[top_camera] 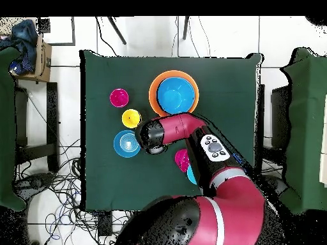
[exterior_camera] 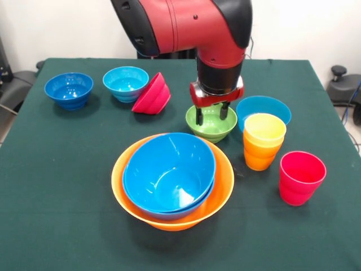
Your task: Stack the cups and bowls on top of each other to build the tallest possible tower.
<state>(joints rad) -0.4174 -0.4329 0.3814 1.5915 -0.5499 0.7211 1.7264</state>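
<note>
The tower is a very large orange bowl point(exterior_camera: 120, 195) point(top_camera: 153, 96) with two large blue bowls point(exterior_camera: 169, 169) point(top_camera: 174, 94) nested in it. Just behind it stands a small green bowl point(exterior_camera: 217, 133). My gripper point(exterior_camera: 211, 117) is open, and both fingertips reach down inside the green bowl's rim. A yellow cup point(exterior_camera: 264, 127) point(top_camera: 131, 118) sits nested in an orange cup point(exterior_camera: 259, 158). To their right a red cup point(exterior_camera: 302, 176) point(top_camera: 119, 97) stands alone. In the overhead view my arm hides the green bowl and the gripper.
A blue bowl point(exterior_camera: 271, 105) point(top_camera: 126, 143) stands behind the yellow cup. At the far left are a dark-blue bowl point(exterior_camera: 69, 89), a light-blue bowl point(exterior_camera: 125, 83) and a red bowl point(exterior_camera: 152, 93) point(top_camera: 181, 159) tipped on its side. Everything rests on the green-covered table point(exterior_camera: 56, 186).
</note>
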